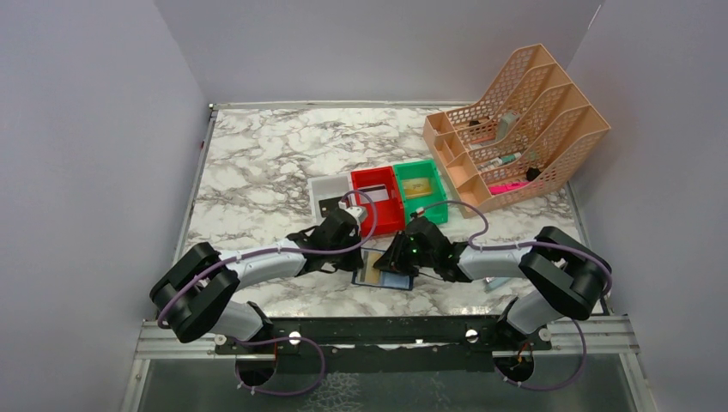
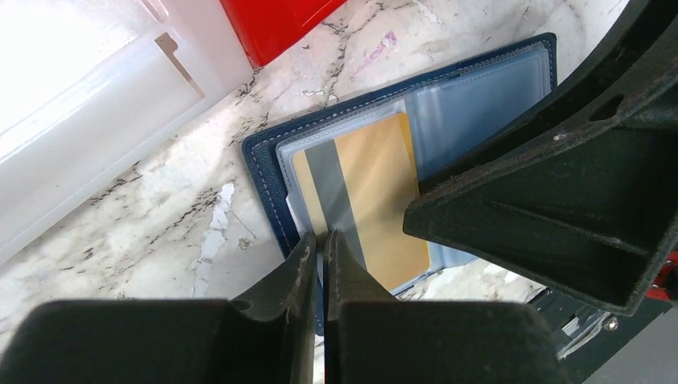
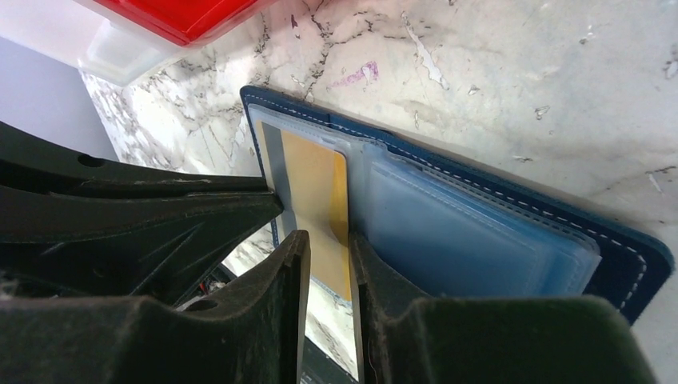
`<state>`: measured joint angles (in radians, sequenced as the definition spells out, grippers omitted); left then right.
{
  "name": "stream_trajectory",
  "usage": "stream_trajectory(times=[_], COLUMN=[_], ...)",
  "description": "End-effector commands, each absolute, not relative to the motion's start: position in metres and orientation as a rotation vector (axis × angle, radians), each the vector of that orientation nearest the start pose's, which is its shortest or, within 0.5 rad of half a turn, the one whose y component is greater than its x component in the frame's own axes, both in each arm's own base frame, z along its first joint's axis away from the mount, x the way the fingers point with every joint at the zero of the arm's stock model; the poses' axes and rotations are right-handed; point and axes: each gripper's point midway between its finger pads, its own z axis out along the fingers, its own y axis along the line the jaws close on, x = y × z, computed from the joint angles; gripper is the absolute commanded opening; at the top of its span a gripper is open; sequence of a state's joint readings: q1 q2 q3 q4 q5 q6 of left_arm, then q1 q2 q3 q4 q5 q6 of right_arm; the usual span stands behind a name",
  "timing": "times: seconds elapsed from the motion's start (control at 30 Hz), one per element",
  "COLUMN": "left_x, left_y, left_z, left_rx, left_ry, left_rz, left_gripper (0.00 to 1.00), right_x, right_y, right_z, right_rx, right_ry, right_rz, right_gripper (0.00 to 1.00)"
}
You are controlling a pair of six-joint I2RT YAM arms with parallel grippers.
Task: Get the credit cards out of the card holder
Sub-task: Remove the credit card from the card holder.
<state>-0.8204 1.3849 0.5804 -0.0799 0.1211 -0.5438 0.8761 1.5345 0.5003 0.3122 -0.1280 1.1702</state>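
Top external view first, rundown from my remote seat, big stuff down to small:

1. Marble table (image 1: pixel 257 163), with the peach mesh organiser (image 1: pixel 524 120) at the far right. Neither matters for this job.
2. Three bins sit in a row mid-table: white bin (image 1: pixel 324 185), red bin (image 1: pixel 386 210), green bin (image 1: pixel 433 206). Something dark lies in the white one and something tan in the green one, and both look like cards.
3. The card holder (image 2: pixel 268 184) lies open flat on the table, just in front of the red bin and between the two grippers.
4. The gold card (image 2: pixel 376 200) is still in the clear sleeve on the left arm's side, so it isn't out yet. The other sleeves I can see look empty.
5. Left gripper (image 2: pixel 321 240): fingers pinched nearly together on the card's near edge, which looks like a grip to me.
6. Right gripper (image 3: pixel 328 240): fingers a little apart, with the card's end and the sleeve in the gap. I can't tell if they clamp anything.
7. My read is that pulling this card out is what's left.
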Motion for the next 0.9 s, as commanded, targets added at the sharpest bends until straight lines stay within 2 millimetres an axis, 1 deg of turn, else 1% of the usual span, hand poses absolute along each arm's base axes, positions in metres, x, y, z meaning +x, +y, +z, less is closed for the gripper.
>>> stream_trajectory(times=[0.0,0.13,0.27,0.33,0.4,0.57,0.77,0.87], left_x=[0.155,0.156,0.156,0.156,0.155,0.156,0.156,0.155], left_y=[-0.260,-0.259,-0.260,-0.260,-0.260,-0.261,-0.263,-0.264], left_z=[0.011,0.009,0.009,0.008,0.008,0.008,0.009,0.009], left_rx=[0.446,0.417,0.390,0.377,0.364,0.352,0.358,0.367], left_ry=[2.638,2.645,2.648,2.654,2.654,2.651,2.645,2.645], left_rz=[-0.750,-0.743,-0.753,-0.752,-0.756,-0.762,-0.772,-0.786], left_gripper=[0.02,0.00,0.00,0.00,0.00,0.00,0.00,0.00], right_x=[0.184,0.188,0.184,0.185,0.188,0.196,0.190,0.186], right_y=[0.306,0.288,0.283,0.280,0.278,0.273,0.278,0.286], right_z=[0.019,0.012,0.002,0.001,0.004,0.019,0.009,0.006], right_rx=[0.277,0.282,0.293,0.300,0.304,0.294,0.254,0.245], right_ry=[2.606,2.648,2.702,2.700,2.683,2.608,2.665,2.676], right_rz=[0.962,0.775,0.713,0.670,0.649,0.660,0.655,0.718], right_gripper=[0.31,0.34,0.34,0.33,0.33,0.33,0.31,0.30])
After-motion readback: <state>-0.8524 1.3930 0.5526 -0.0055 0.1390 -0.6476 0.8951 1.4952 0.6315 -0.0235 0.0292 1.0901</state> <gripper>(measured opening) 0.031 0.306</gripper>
